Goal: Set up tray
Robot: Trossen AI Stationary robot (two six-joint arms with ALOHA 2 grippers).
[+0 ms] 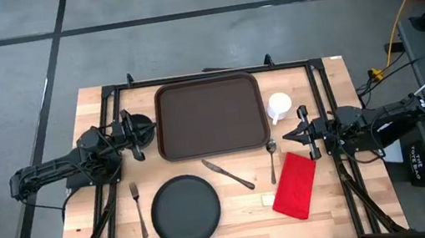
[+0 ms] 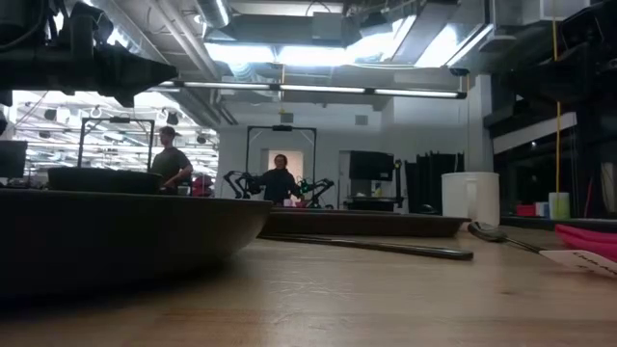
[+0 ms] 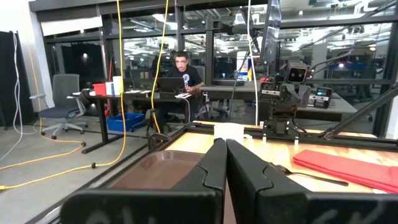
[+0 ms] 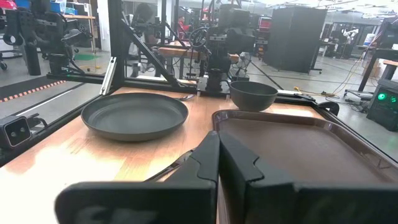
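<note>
The dark brown tray (image 1: 210, 116) lies flat at the table's far middle, nothing on it; it also shows in the left wrist view (image 3: 161, 169) and the right wrist view (image 4: 292, 146). My left gripper (image 1: 137, 134) is shut and sits just off the tray's left edge, pointing right (image 3: 226, 144). My right gripper (image 1: 299, 134) is shut too, off the tray's near right corner, pointing left (image 4: 218, 135). The round black plate (image 1: 186, 211) lies on the table near the near edge.
A white cup (image 1: 278, 107) stands right of the tray. A red napkin (image 1: 295, 184), a knife (image 1: 227, 174) and a spoon (image 1: 272, 161) lie near the plate; a fork (image 1: 138, 208) lies left of it. A dark bowl (image 4: 253, 95) sits by the left gripper. People are in the room beyond.
</note>
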